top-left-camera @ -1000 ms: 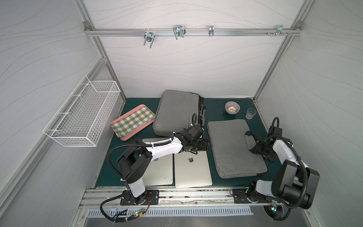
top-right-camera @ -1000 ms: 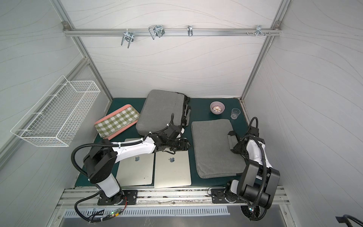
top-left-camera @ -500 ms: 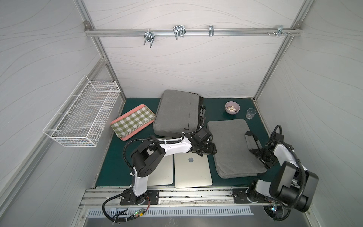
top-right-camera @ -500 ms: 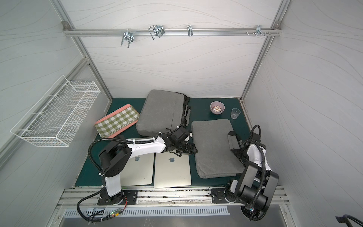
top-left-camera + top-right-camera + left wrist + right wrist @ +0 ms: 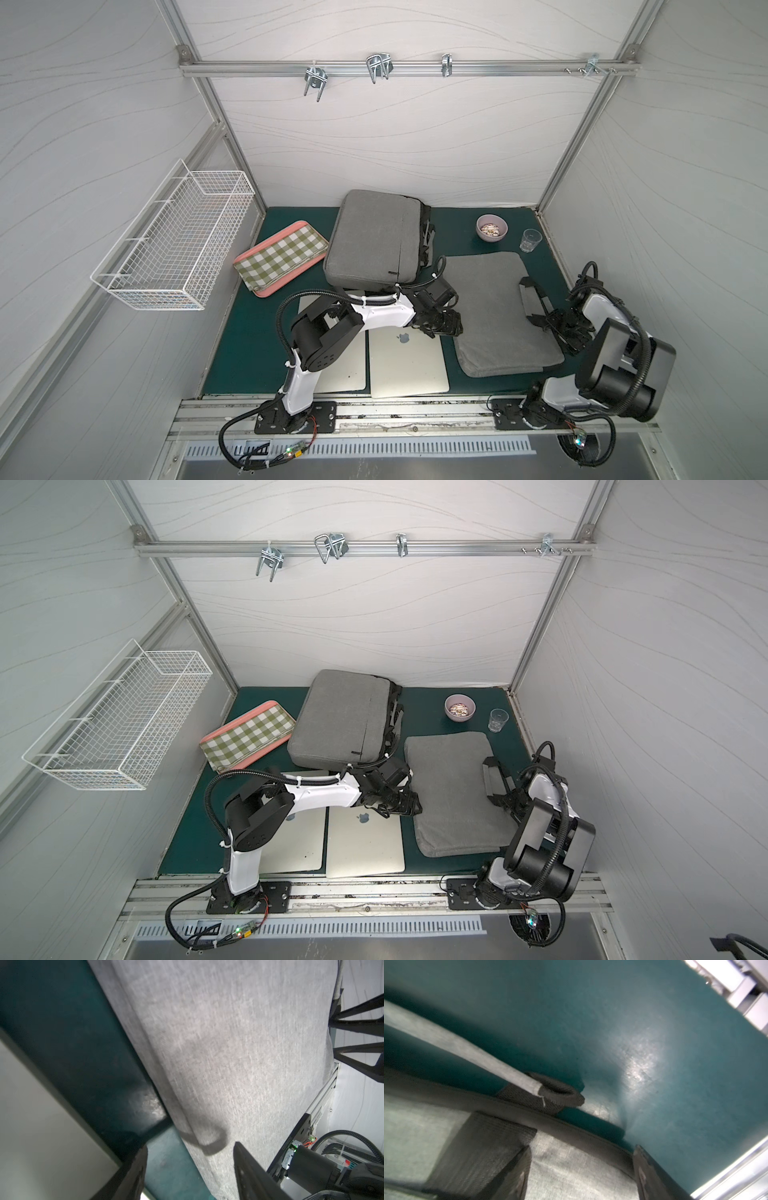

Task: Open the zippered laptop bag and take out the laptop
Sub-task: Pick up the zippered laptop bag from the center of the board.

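A flat grey laptop bag lies on the right of the green mat, with a black-ended handle on its right side. My left gripper is open at the bag's left edge. In the left wrist view that edge runs between the open left gripper's jaws. My right gripper is open at the right edge by the handle. In the right wrist view grey fabric lies between the jaws below the handle. The bag's inside is hidden.
Two closed silver laptops lie side by side at the front. A second grey bag sits at the back, beside a checked tray. A pink bowl and a glass stand at the back right. A wire basket hangs on the left wall.
My left arm has swung right and forward, from above the laptops to the flat bag's left edge. The right gripper has shifted slightly toward the front along the bag's right edge.
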You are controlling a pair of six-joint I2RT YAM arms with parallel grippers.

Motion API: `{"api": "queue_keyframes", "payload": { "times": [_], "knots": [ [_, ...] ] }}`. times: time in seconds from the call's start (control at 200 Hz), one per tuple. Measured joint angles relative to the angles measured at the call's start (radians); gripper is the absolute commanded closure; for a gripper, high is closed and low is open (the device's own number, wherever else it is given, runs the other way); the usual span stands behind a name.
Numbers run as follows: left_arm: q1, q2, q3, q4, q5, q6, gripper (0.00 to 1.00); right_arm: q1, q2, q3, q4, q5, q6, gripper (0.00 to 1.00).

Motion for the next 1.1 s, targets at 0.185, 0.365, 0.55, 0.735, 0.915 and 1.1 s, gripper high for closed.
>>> {"api": "queue_keyframes", "payload": {
  "times": [0.185, 0.365, 0.55, 0.735, 0.915, 1.1],
  "knots": [
    [-0.022, 0.043, 0.051, -0.008, -0.001, -0.009, 0.37, -0.003, 0.032, 0.011, 0.012, -0.035, -0.002, 0.38],
    [-0.024, 0.058, 0.062, 0.002, -0.003, -0.034, 0.48, 0.006, 0.034, 0.014, 0.021, -0.050, -0.004, 0.47],
    [-0.025, 0.058, 0.064, 0.003, -0.004, -0.056, 0.68, 0.036, 0.035, 0.013, 0.032, -0.035, -0.005, 0.58],
    [-0.019, 0.053, 0.065, 0.005, -0.005, -0.070, 0.84, 0.065, 0.029, 0.008, 0.056, -0.039, -0.015, 0.79],
    [-0.019, 0.048, 0.065, 0.008, -0.005, -0.071, 0.96, 0.095, 0.007, -0.005, 0.073, -0.026, -0.024, 0.91],
    [-0.011, 0.037, 0.066, -0.016, -0.010, -0.071, 1.00, 0.139, -0.050, -0.032, 0.065, -0.029, -0.018, 1.00]
  ]
}}
